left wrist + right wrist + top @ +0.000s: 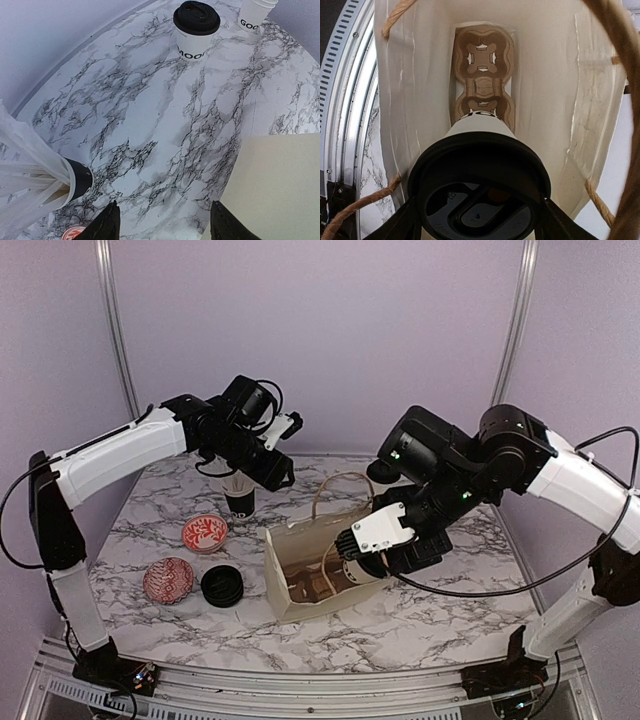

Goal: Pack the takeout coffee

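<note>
White marble table (420, 612), lilac walls (330, 330) all round. The right gripper (481, 222) clamps a lidded cup (479, 131) at the paper bag (420, 100) mouth; the left gripper (168, 225) hangs open, empty.

The top external camera looks down from above and behind the arms over the whole marble table (430, 622). The left wrist camera faces down at the tabletop, with the paper bag (280, 190) at its 4 o'clock. The right wrist camera, very close, peers straight into that bag past a coffee cup (480, 167).
</note>
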Controlling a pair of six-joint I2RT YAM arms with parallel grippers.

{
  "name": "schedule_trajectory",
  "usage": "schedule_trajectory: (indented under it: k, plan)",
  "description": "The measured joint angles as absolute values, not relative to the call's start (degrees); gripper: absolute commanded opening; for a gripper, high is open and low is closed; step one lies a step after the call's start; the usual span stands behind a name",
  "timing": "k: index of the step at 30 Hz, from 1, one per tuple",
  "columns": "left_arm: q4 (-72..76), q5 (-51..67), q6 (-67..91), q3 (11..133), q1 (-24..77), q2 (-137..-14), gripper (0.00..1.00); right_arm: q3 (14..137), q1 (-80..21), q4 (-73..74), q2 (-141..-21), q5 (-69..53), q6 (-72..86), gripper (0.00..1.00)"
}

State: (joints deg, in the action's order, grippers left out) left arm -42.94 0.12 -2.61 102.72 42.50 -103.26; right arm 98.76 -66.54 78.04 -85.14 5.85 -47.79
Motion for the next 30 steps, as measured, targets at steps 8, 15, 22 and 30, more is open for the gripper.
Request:
schedule_trajectory:
  k: [8, 15, 22, 30]
  plan:
    - [-41.06, 7.57, -2.02, 107.42, 41.98, -114.13, 0.58, 88.71, -73.52, 75.31, -79.77, 8.27, -45.47, 0.44]
    - [-36.73, 14.5, 1.39, 101.65, 41.98, -115.59, 0.57, 78.96, -73.8, 68.14, -76.51, 15.79, -44.84, 0.44]
    - [-35.38, 19.05, 2.85, 98.48, 41.98, -115.63, 0.57, 77.34, -74.13, 59.72, -74.94, 19.46, -46.35, 0.43]
    - [-34.59, 22.92, 3.9, 98.1, 41.98, -116.11, 0.57, 71.85, -74.59, 55.75, -75.48, 19.92, -47.07, 0.43]
